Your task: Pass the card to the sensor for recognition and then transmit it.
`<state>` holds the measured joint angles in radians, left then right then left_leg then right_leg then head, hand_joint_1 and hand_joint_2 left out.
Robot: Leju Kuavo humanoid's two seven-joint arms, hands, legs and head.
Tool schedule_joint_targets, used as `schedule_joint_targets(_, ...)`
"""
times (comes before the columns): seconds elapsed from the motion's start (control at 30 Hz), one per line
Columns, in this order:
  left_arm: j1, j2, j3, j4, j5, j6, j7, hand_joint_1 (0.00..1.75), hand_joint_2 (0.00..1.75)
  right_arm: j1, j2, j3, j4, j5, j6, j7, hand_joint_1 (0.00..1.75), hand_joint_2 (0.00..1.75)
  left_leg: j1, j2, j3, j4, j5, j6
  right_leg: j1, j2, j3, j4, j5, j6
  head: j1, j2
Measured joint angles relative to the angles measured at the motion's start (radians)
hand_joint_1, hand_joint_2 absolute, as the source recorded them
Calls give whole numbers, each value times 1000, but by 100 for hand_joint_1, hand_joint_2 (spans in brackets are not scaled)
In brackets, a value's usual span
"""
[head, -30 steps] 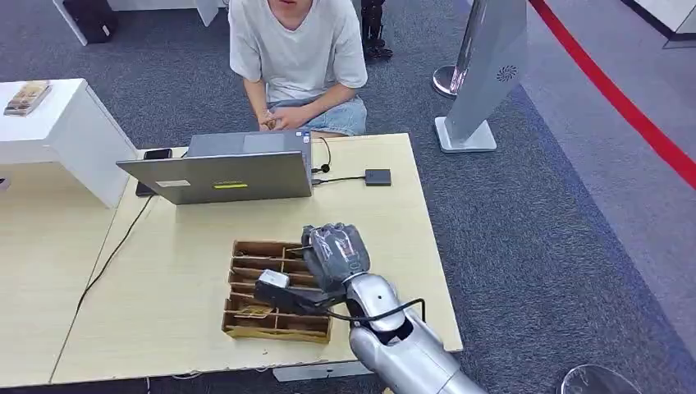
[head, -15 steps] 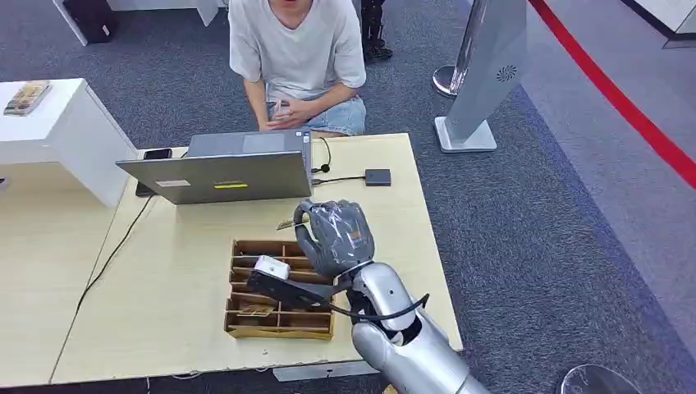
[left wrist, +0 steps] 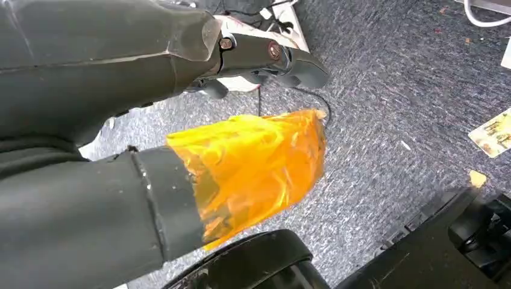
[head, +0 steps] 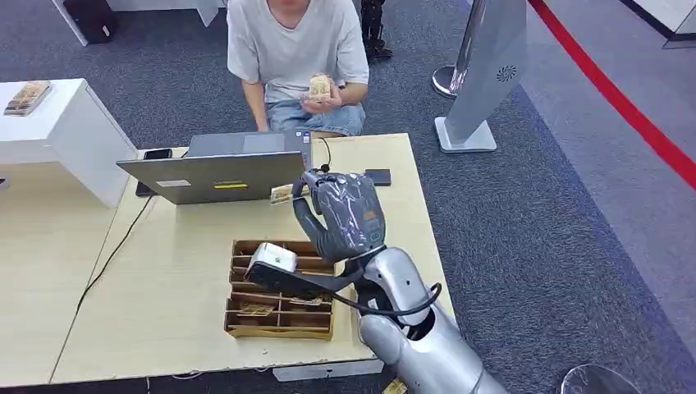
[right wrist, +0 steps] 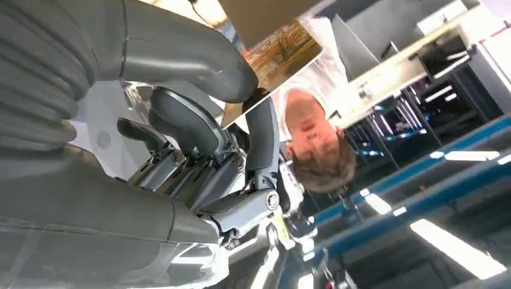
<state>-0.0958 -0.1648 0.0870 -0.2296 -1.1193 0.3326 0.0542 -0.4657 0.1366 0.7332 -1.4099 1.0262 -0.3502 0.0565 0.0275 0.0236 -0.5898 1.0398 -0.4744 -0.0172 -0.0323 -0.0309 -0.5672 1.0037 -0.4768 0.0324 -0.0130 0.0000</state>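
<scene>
Printed picture card (head: 281,194) pinched thumb-to-finger in grey right hand (head: 341,217), raised above wooden divided tray (head: 279,330), jutting left, away from small black sensor pad (head: 377,176) just beyond hand. Left hand (left wrist: 181,120): open, empty.

Card (head: 282,194) print too small to read; right hand (head: 341,215) hides tray (head: 279,328) right compartments.

The right hand (head: 343,215) holds the card (head: 281,194) above the table (head: 189,246), just beside the laptop (head: 215,176), which blocks travel to the left and rear. The sensor (head: 377,176) lies just right of the hand. The tray (head: 279,322) sits below the wrist. Bare tabletop lies between tray and laptop.
</scene>
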Motion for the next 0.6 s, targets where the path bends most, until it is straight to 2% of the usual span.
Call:
schedule_joint_targets(0.13,-5,0,-10,0,-15,-11,3,0,0,-55,0,-2,37,26,2,0,175,175,0,0,0,0,0,0,0,0,0,0,0,0,0,0)
schedule_joint_targets(0.6,-16,0,-41,-3,-36,-31,13,0,0,-216,3,-16,272,155,43,97,175,175,0,0,0,0,0,0,0,0,0,0,0,0,0,0)
